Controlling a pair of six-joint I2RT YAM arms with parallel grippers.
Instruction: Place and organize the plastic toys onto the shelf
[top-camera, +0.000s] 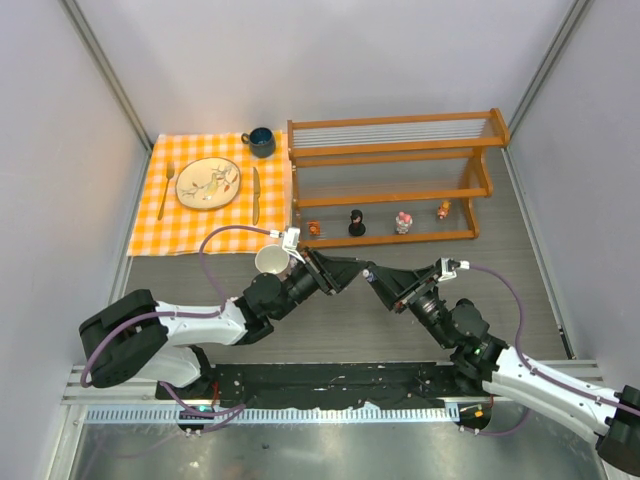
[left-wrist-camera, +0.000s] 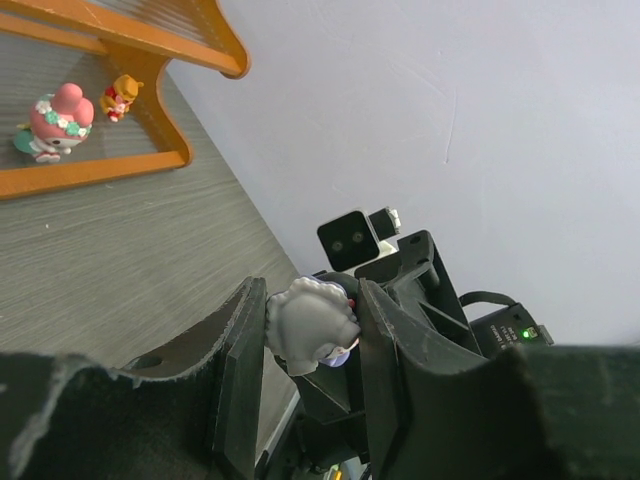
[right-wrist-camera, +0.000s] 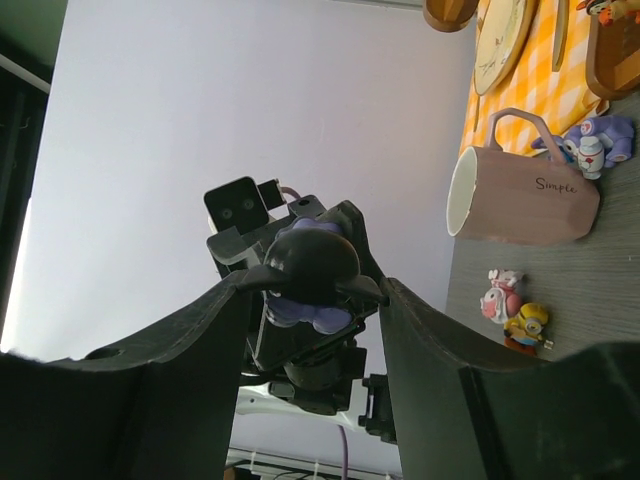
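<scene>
Grey-white toy (left-wrist-camera: 312, 328) in left end effector (left-wrist-camera: 310, 300); pink toy (left-wrist-camera: 55, 120) on shelf (left-wrist-camera: 90, 172).

shelf (left-wrist-camera: 90, 175) cut by frame edge, toy (left-wrist-camera: 312, 325) blurred, right arm (top-camera: 545, 385) cropped

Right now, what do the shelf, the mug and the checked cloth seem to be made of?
Shelf: wood, it seems, from the orange-brown rails and joined slats; slight sheen, perhaps varnish.
Mug: probably ceramic, thick rim, matte pink outside, white inside.
Cloth: woven fabric, matte orange-and-white checks, lying flat.
</scene>
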